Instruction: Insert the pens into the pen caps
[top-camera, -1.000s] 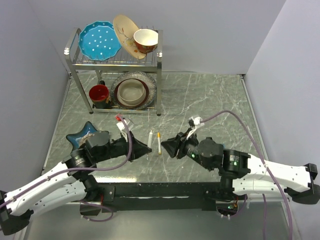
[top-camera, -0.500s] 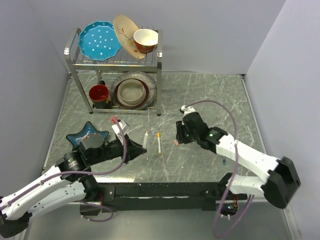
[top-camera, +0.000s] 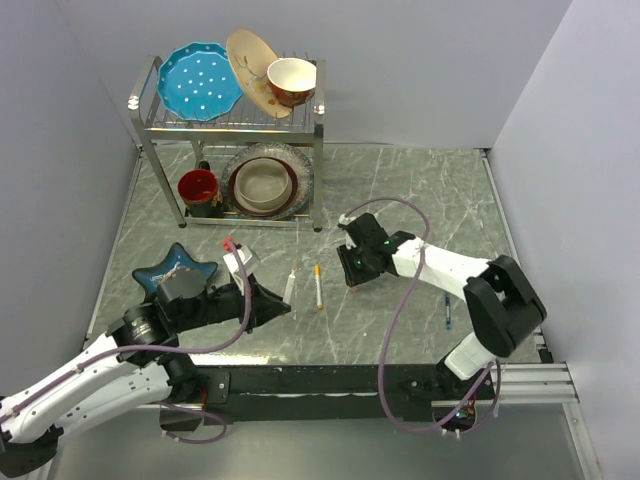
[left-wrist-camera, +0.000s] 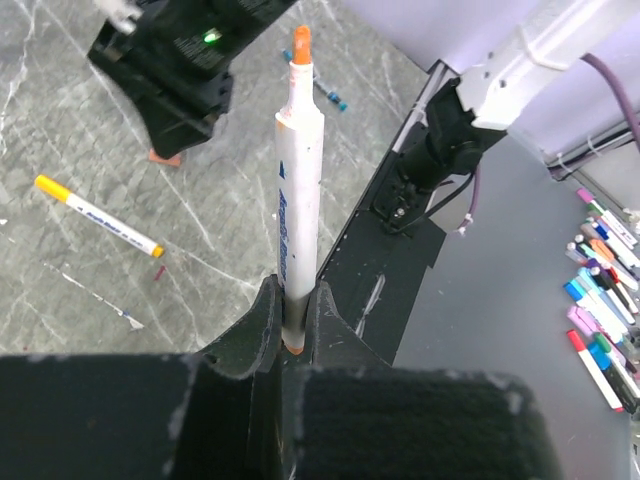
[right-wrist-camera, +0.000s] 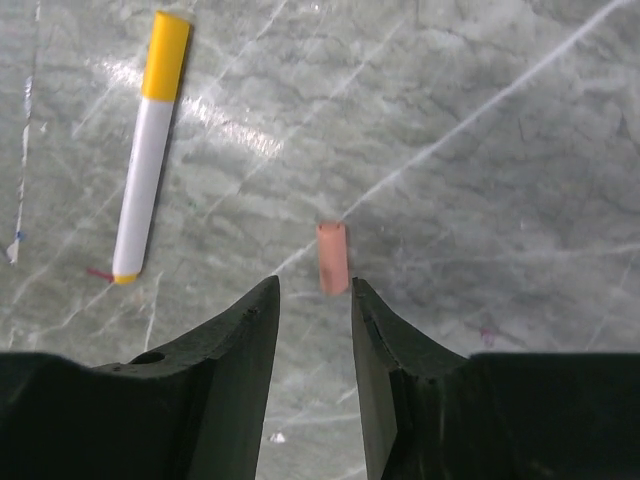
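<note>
Your left fingers (left-wrist-camera: 292, 290) are clamped on the tail of the white pen (left-wrist-camera: 298, 180), with its orange nib pointing out and clear of the table (top-camera: 430, 200). Your right fingers (right-wrist-camera: 312, 285) stand part open and hold nothing. The orange cap (right-wrist-camera: 332, 258) lies flat on the table, its near end just between the tips and nearer one finger than the other.

Risks, as I judge them:
- Close now and you catch only the cap's end, off-centre. It could squirt out or roll away.
- The pen is gripped far from the nib, so any side load at insertion could lever it crooked.

Count:
- Three pens in hand or on the table: the held one, a yellow-capped white pen (right-wrist-camera: 145, 150) on the table, and a dark blue pen (top-camera: 447, 310) well off to the right.
- One loose cap visible.
</note>
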